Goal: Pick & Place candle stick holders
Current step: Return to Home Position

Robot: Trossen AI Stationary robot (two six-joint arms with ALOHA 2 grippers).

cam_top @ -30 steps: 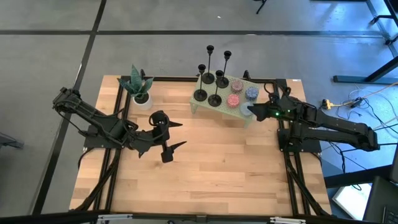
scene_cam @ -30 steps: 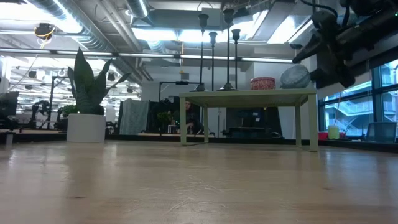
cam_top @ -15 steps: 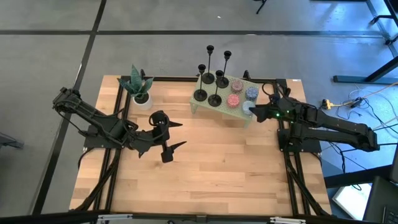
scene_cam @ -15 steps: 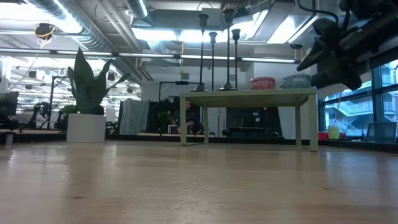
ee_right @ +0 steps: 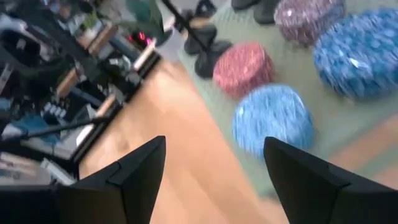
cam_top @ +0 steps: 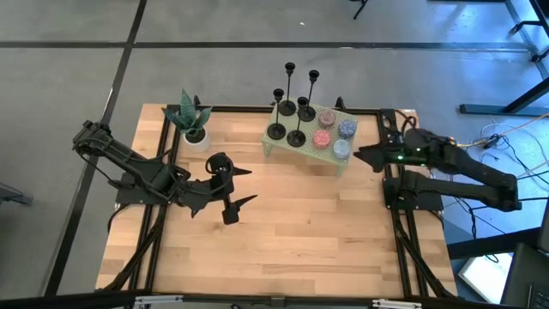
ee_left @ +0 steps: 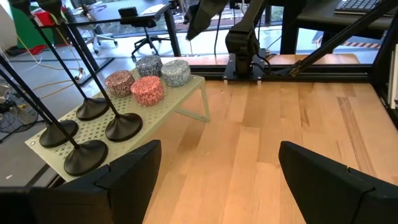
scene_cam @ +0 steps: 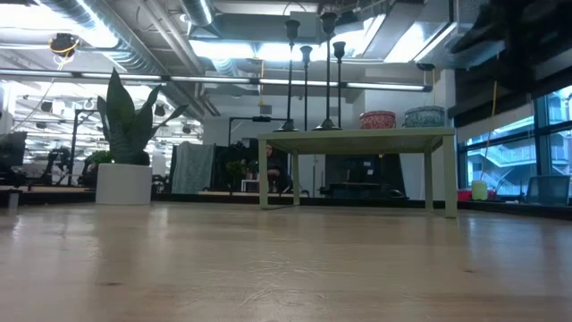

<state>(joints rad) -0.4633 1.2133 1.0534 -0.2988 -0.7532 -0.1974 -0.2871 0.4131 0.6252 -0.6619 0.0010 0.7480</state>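
Note:
Four black candle stick holders (cam_top: 292,120) stand upright on their round bases on the left half of a small green perforated stand (cam_top: 283,150) at the table's far middle. They also show in the left wrist view (ee_left: 93,130) and the low view (scene_cam: 308,76). My left gripper (cam_top: 244,185) is open and empty over the table's left middle, well short of the stand. My right gripper (cam_top: 364,157) is open and empty just right of the stand. Its wrist view (ee_right: 211,180) looks at the tins on the stand.
Several round patterned tins sit on the stand's right half: pink (cam_top: 323,137), red-pink (cam_top: 326,118), blue (cam_top: 346,129) and light blue (cam_top: 340,148). A potted plant (cam_top: 190,120) stands at the far left. Bare wood lies in the middle and near part of the table.
My right gripper has drawn back from the light blue tin toward the table's right edge. In the low view it has left the stand's right end. The tin, which looked tilted a second ago, now sits flat on the stand.

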